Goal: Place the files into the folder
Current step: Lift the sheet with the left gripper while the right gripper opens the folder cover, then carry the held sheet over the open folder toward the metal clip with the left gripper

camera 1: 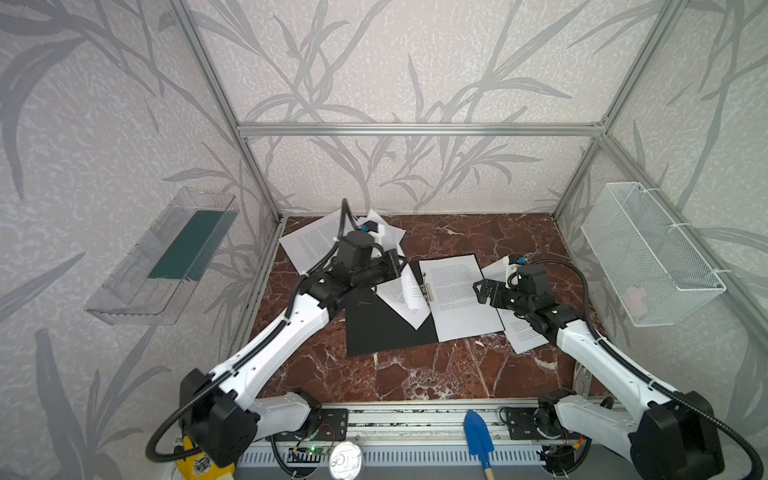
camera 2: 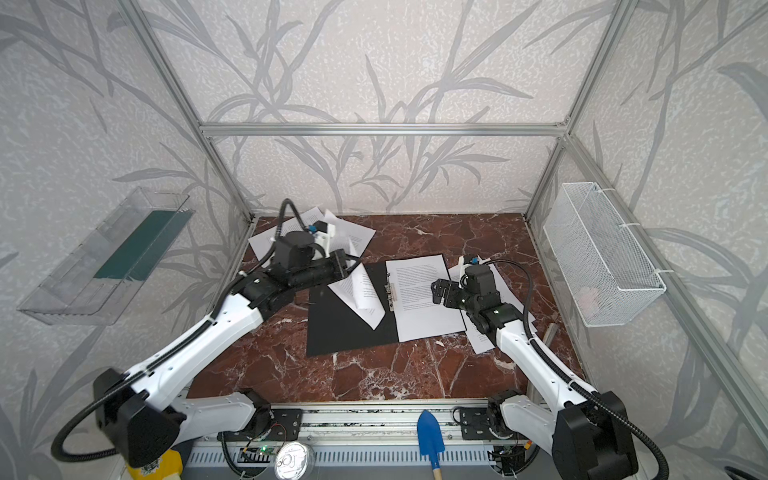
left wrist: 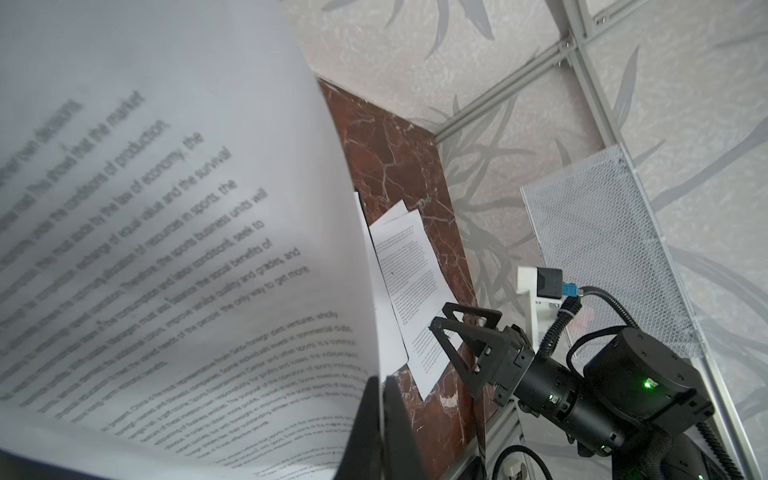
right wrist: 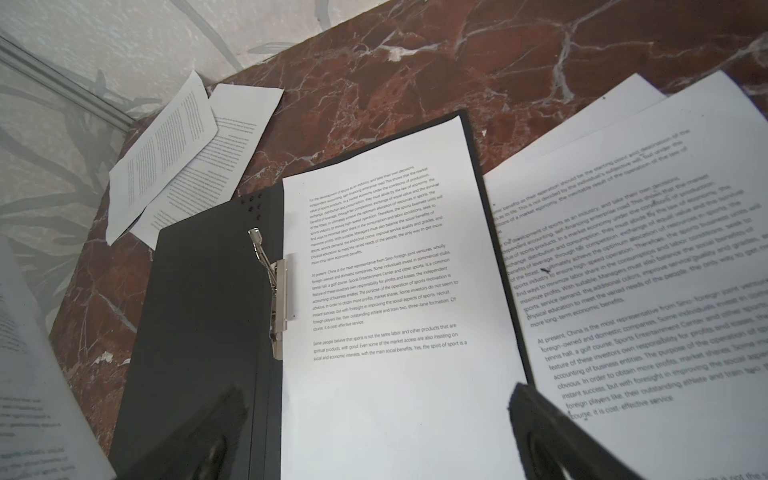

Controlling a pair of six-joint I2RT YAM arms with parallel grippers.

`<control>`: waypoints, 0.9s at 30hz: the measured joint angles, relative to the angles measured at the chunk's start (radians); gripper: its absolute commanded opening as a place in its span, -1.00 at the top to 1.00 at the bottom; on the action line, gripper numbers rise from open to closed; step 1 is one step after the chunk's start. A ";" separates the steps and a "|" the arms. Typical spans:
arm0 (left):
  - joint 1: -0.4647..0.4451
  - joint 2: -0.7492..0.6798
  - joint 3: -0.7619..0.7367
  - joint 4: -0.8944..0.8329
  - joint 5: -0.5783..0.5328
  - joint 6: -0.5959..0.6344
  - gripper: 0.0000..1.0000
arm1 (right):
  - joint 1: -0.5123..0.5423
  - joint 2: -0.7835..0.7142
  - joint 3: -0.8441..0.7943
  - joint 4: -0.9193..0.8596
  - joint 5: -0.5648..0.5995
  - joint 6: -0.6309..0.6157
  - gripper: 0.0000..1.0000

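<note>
The black folder [camera 1: 374,328] [camera 2: 336,328] [right wrist: 208,311] lies open on the marble table, its metal spine clip [camera 1: 428,289] [right wrist: 278,299] along the middle. One of the files [camera 1: 461,299] [right wrist: 395,291] lies flat on its right half. My left gripper [camera 1: 392,266] [left wrist: 380,386] is shut on the edge of another sheet [camera 1: 405,297] [left wrist: 166,208], which hangs curled over the folder's left half. My right gripper [camera 1: 482,291] [right wrist: 374,411] hovers open well above the flat sheet, holding nothing. More files lie at the back left [camera 1: 311,245] [right wrist: 178,158] and under my right arm [camera 1: 523,332] [right wrist: 644,249].
A clear wall tray [camera 1: 124,291] with a dark green panel [camera 1: 183,245] hangs on the left. A white mesh basket [camera 1: 648,253] hangs on the right wall. A blue trowel [camera 1: 478,440] and a tin can [camera 1: 345,459] rest on the front rail.
</note>
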 measured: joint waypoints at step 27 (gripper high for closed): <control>0.156 0.378 -0.165 0.087 0.139 -0.097 1.00 | 0.051 0.009 -0.090 0.151 -0.006 0.058 -0.98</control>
